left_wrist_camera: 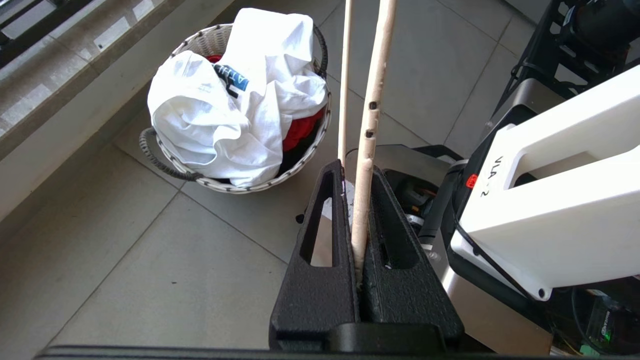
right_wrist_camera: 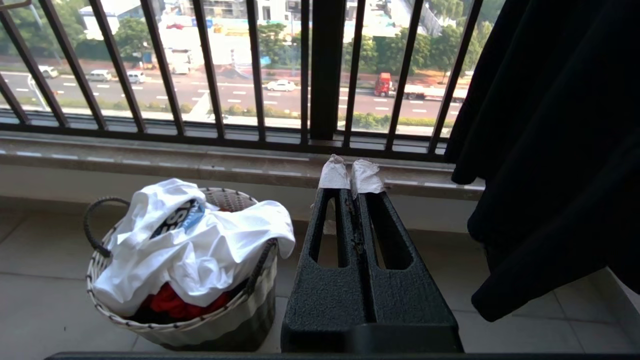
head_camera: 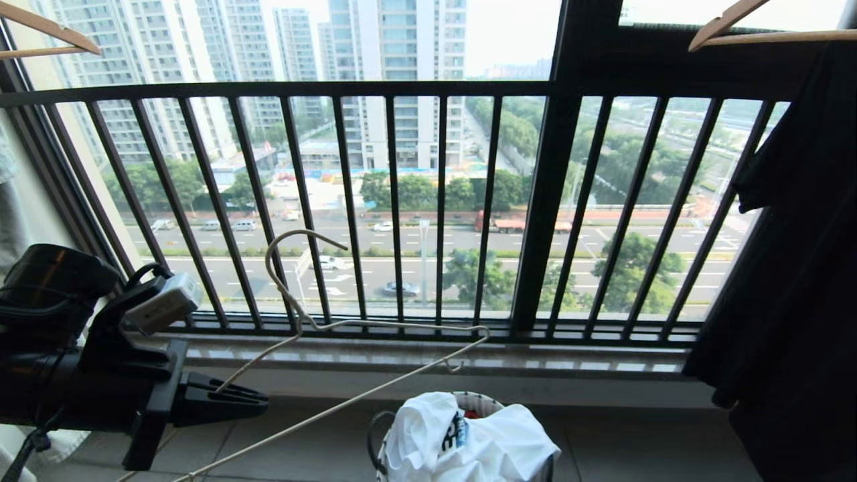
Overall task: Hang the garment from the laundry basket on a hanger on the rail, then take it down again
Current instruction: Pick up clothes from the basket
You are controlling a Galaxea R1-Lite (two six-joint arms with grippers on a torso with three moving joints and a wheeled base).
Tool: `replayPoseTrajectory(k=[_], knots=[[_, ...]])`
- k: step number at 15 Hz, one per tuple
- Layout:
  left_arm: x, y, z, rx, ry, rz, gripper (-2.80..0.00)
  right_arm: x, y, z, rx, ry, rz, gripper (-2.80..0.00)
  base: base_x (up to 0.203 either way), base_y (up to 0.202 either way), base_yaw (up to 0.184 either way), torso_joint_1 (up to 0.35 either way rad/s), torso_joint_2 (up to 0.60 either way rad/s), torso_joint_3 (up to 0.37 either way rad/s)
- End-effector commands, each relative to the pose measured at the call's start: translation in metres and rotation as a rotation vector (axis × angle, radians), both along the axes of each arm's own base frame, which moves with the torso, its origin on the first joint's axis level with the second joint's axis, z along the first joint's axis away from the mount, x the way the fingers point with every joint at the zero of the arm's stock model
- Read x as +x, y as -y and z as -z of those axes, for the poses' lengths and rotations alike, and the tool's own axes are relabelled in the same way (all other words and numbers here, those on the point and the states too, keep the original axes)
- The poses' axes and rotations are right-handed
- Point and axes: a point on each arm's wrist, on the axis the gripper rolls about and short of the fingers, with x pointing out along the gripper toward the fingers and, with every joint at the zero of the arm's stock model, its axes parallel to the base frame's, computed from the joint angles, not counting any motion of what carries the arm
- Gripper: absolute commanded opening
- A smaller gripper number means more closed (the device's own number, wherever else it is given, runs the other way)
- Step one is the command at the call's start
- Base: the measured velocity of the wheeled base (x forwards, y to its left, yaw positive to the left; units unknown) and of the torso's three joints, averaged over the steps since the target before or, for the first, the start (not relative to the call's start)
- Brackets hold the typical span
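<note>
This was a home, on a closed-in balcony high up in a tall apartment block. A black barred window railing [head_camera: 402, 201] stood over a stone sill [head_camera: 569, 365], and far below were a wide road with cars, trees and other tall apartment buildings. The floor [left_wrist_camera: 150, 280] was grey tile. It was a spot for drying clothes: a laundry basket [right_wrist_camera: 200, 330] full of washing sat on the floor, wooden hangers [head_camera: 736, 27] hung up high, and a dark cloth [right_wrist_camera: 560, 150] hung beside the window.
</note>
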Motion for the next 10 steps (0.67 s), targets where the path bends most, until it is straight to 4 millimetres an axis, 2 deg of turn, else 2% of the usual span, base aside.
replayPoseTrajectory(k=[1,10], knots=[[-0.0002,0.0000,-0.0002,-0.003,0.002,0.004,-2.80,0.0000,0.0000,-0.0002,0.001,0.000,-0.001,-2.80,0.000,0.000,0.000,-0.185,0.48,0.315],[0.0006,0.0000,0.0007,-0.004,-0.004,0.003,-2.80,-0.0001,0.0000,-0.0003,0.002,0.000,-0.001,-2.80,0.000,0.000,0.000,-0.139,0.47,0.326]])
